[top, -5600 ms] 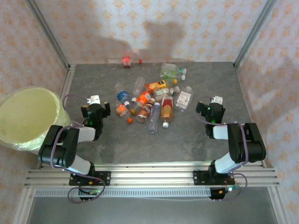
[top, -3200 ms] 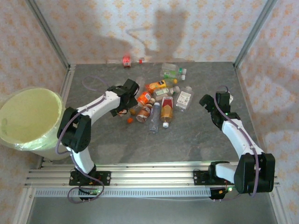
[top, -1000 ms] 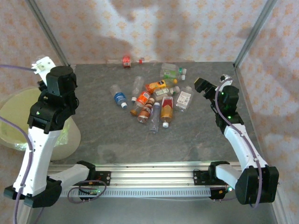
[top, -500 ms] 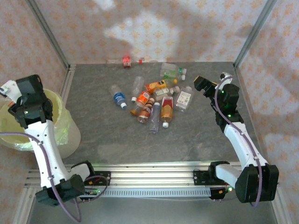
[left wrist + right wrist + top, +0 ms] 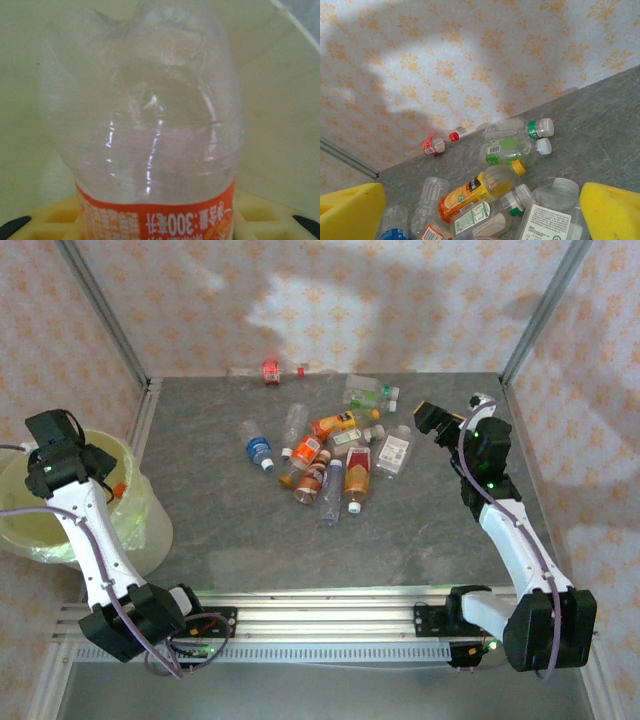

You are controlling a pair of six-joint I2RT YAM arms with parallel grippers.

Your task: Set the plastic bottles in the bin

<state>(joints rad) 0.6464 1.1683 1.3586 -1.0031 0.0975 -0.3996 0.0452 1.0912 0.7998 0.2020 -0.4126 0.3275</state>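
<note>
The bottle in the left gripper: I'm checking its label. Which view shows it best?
Left wrist: the bottle is close, its orange label readable. Top external shows it as a small orange spot over the bin.

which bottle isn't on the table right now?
The orange-labelled bottle: the left gripper grips it above the bin. All the rest lie on the grey table.

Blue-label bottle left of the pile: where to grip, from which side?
Grip across the labelled middle of the blue-label bottle, coming straight down. It lies on its side on the table, apart from the pile, so the tool's fingers likely fit on both long sides.
</note>
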